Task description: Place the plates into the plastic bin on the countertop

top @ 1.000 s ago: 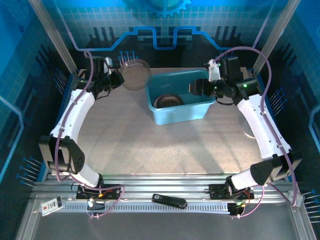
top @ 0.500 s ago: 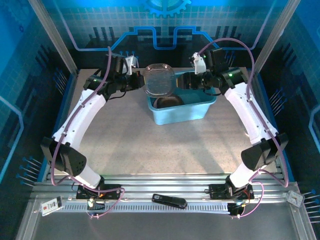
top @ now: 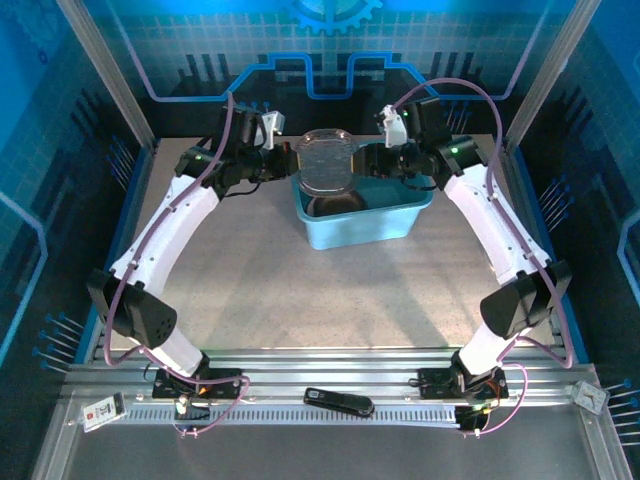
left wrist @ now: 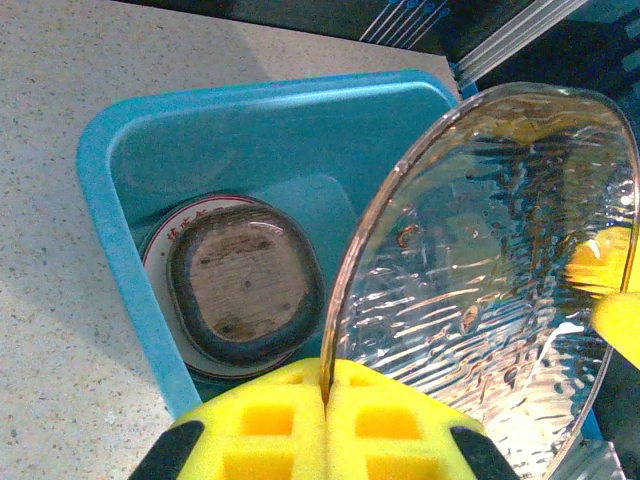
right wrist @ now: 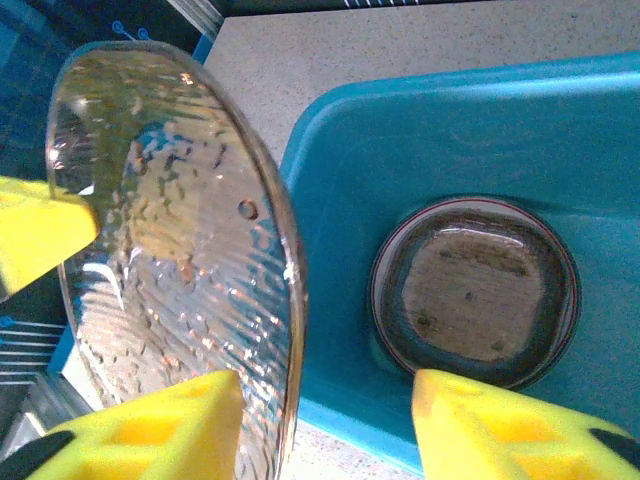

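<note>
Smoky clear plate hangs over the blue bin near the counter's far edge, left gripper pinching its rim, right gripper jaws apart around the other side, probably lower it in next

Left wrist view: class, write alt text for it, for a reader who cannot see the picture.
The left end effector, its yellow fingers shut on the rim of a translucent plate, holds it on edge over the teal plastic bin. In the bin, a brown plate lies on a white red-rimmed plate; speckled countertop shows to its left.
</note>
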